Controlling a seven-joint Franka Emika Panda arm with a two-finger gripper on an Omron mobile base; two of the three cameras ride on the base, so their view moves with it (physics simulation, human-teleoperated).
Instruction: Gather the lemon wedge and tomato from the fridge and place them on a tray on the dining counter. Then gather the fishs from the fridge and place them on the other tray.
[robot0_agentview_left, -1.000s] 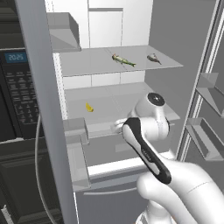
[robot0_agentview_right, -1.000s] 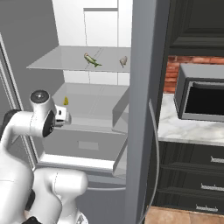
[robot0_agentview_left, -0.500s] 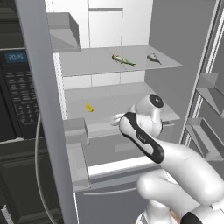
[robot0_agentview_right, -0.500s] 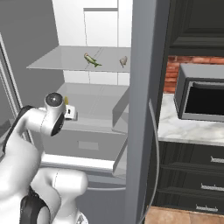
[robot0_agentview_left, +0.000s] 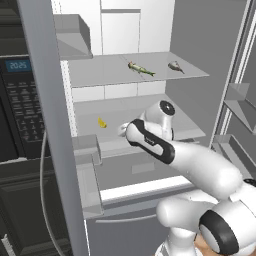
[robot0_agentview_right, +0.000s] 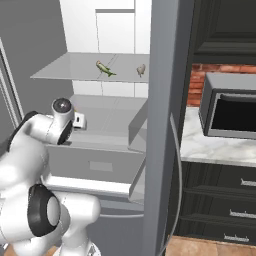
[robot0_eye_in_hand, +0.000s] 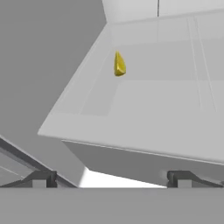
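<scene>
The fingers (robot0_eye_in_hand: 111, 178) stand wide apart with nothing between them, their two dark tips low in the hand view just short of the front edge of the middle shelf (robot0_eye_in_hand: 144, 131) of the open fridge (robot0_agentview_left: 200, 45). The lemon wedge (robot0_eye_in_hand: 119, 64) lies on that shelf well ahead of the fingers and nearly midway between the tips, standing on its own with bare shelf all round it; it touches neither finger. In the left base view the same lemon wedge (robot0_agentview_left: 102, 122) sits near the left wall of the fridge, beyond and to the left of the hand. Above the fingers, on the upper shelf (robot0_agentview_left: 100, 75), lie the two fishs: the olive-tan one (robot0_agentview_left: 140, 69) nearer the middle and the grey-silver one (robot0_agentview_left: 175, 66) farther right, apart from each other; the right base view shows them too (robot0_agentview_right: 104, 68) (robot0_agentview_right: 141, 70). Left of the fridge a dark microwave (robot0_agentview_left: 20, 110) carries a blue display, which seems to read 2025, though it is small; its button labels are too small to read.
</scene>
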